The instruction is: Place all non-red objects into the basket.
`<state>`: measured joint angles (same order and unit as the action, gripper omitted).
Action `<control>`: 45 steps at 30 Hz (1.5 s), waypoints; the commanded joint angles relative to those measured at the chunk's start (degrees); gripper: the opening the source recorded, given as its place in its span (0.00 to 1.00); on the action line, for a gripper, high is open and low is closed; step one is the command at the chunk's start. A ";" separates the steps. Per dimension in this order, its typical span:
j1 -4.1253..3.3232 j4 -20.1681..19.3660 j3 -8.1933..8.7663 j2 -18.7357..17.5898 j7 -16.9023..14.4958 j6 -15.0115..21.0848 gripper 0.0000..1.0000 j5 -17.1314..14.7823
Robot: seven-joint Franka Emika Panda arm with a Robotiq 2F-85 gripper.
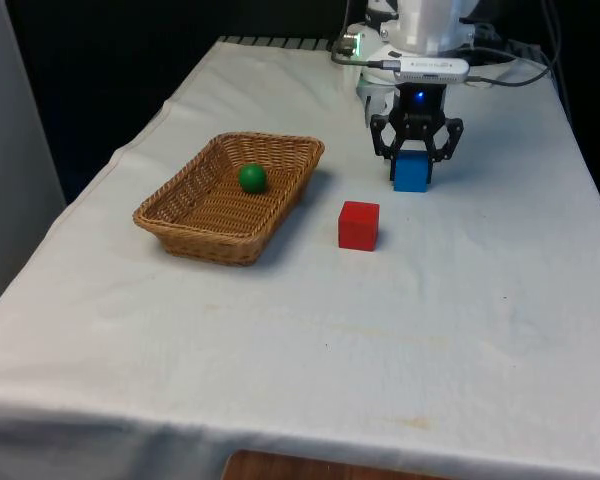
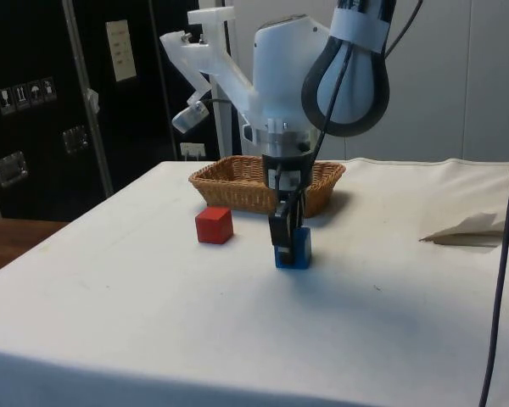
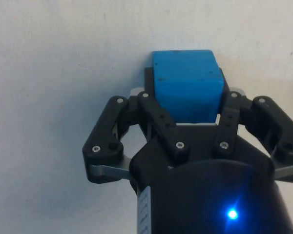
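So the gripper (image 1: 413,165) is down on the blue cube (image 1: 411,172), fingers (image 3: 151,105) pressed against two opposite sides of it, pinching it. In the side view the cube's bottom looks like it's sitting on the cloth or barely off it, honestly can't tell which. That spot is toward the table's (image 1: 280,370) far end, roughly mid-width, a bit closer to the edge on the front view's right.

Room-wise: the whole near half of the table is bare white cloth, right up to the near edge. There's also a wide open strip between the blue cube and the edge on the front view's right. The red cube (image 1: 359,225) sits just nearer the near edge than the blue one, close by but not touching it, with a small gap of cloth between the two.

The wicker basket (image 1: 185,225) sits toward the edge on the front view's left, angled, one long side running near that edge. The red cube is just off its other long side, apart from the rim. Inside the basket there's one green ball (image 1: 252,178), lying on the floor of it in the half nearer the table's far end. The rest of the basket floor is bare weave.

In the side view something pale and flat (image 2: 475,229) lies on the table's far side, can't tell what it is.
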<state>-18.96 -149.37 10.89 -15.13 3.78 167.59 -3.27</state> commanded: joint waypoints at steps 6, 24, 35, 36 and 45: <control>-0.06 -0.40 0.23 1.78 0.46 -0.57 0.03 0.00; 0.11 -0.11 1.55 10.89 2.58 -8.42 0.03 1.26; 0.40 1.83 2.41 15.07 2.12 -13.64 0.03 0.34; 0.46 2.06 2.64 15.70 2.06 -14.44 0.03 0.29; 0.74 4.01 4.13 17.53 1.55 -17.53 0.03 0.23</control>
<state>-18.45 -146.05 14.73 2.29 5.39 151.03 -3.21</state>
